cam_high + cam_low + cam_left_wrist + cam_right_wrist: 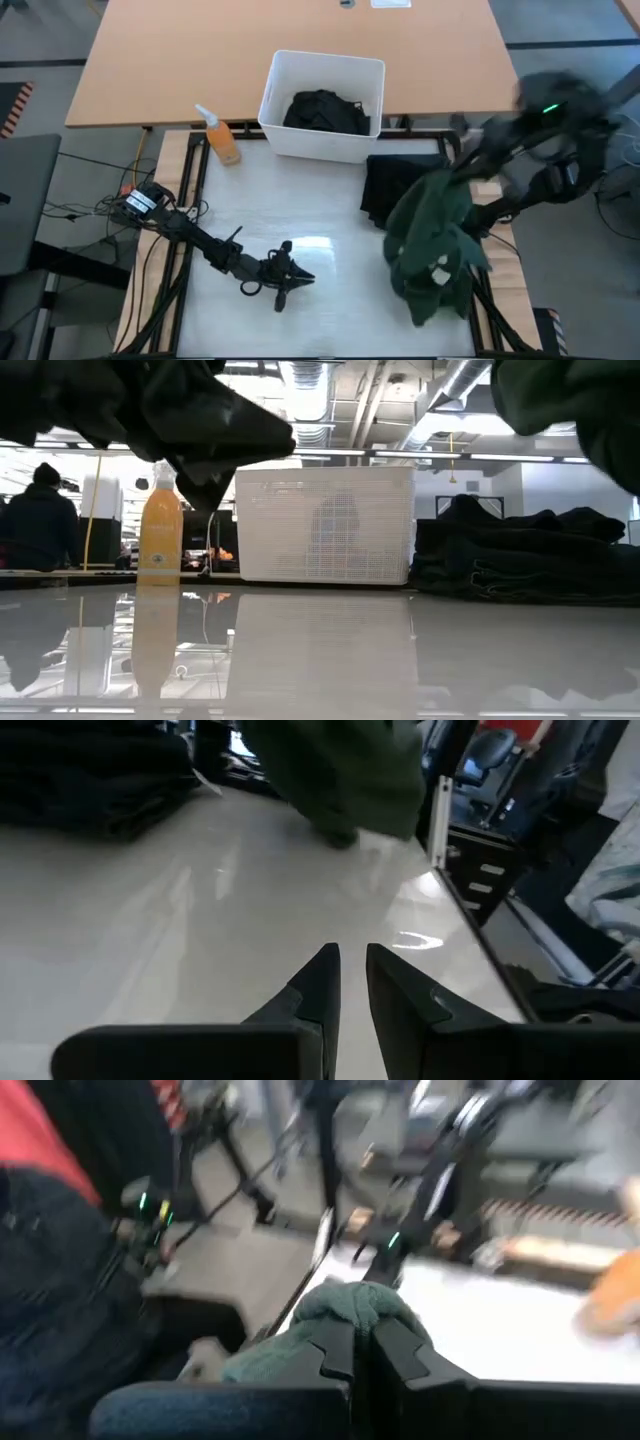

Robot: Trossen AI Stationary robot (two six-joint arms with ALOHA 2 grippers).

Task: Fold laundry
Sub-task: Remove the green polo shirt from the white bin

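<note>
A dark green garment (435, 245) hangs over the table's right side, with my right gripper (362, 1342) shut on it high up; the low view shows its lower part (590, 410) above the table top. Behind it, a folded black pile of laundry (383, 185) lies flat on the table. More black laundry (322, 110) sits in the white bin (300, 145) at the far edge. My left gripper (348, 960) is low over the near left of the table, slightly open, with nothing between its fingers. My right gripper pinches a bunched fold of the green garment (352, 1302) between its two fingers, several layers gathered at the fingertips. The rest of the garment hangs slack below the gripper, lifted clear of the table.
An orange spray bottle (222, 138) stands left of the bin. A bare stretch of white table (300, 215) lies between my left gripper and the bin. Cables (90, 205) run off the left edge. A person (38, 520) is in the room beyond the table.
</note>
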